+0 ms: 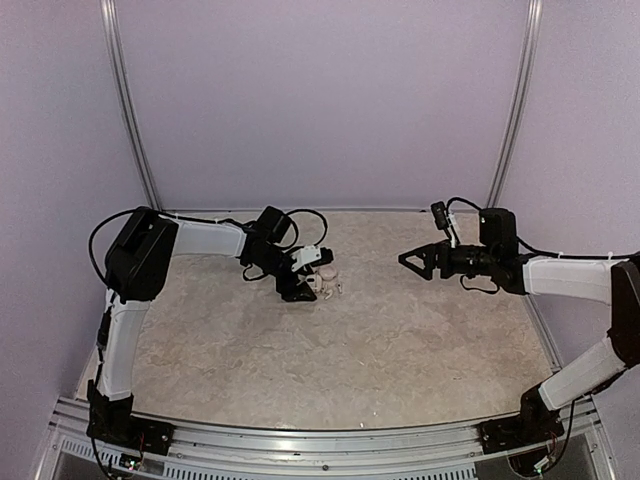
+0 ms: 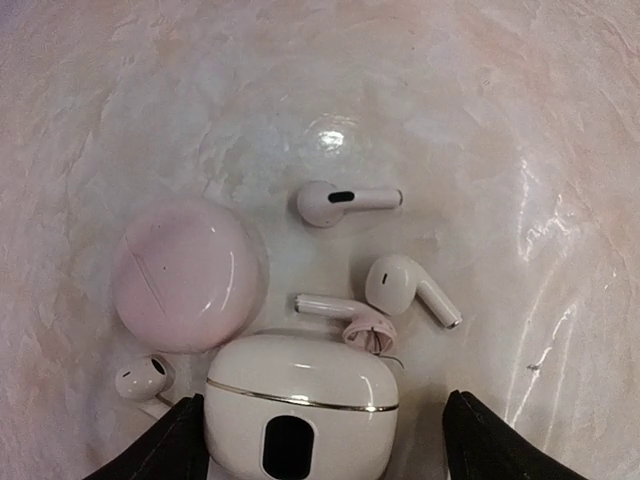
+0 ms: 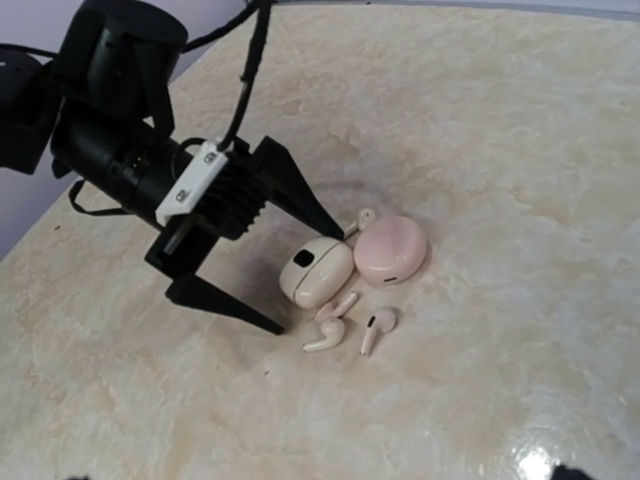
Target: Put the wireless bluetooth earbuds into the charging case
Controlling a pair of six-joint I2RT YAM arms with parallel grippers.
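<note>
The left pincer (image 3: 310, 283) stands open astride the shut charging case (image 2: 300, 385) on the tabletop (image 2: 500, 100), holding nothing, seemingly to steady it, with the earbuds (image 2: 345, 200) loose just beside it and the right pincer (image 1: 408, 262) hovering empty, wide open.

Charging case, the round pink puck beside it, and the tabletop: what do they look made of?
The charging case: hard off-white plastic, glossy, by its soft highlights; the thin gold seam band may be metal. The round pink puck: smooth plastic, satin sheen, one faint scratch. The tabletop: marble-patterned and shiny with lamp glare; stone or laminate, cannot tell.
</note>
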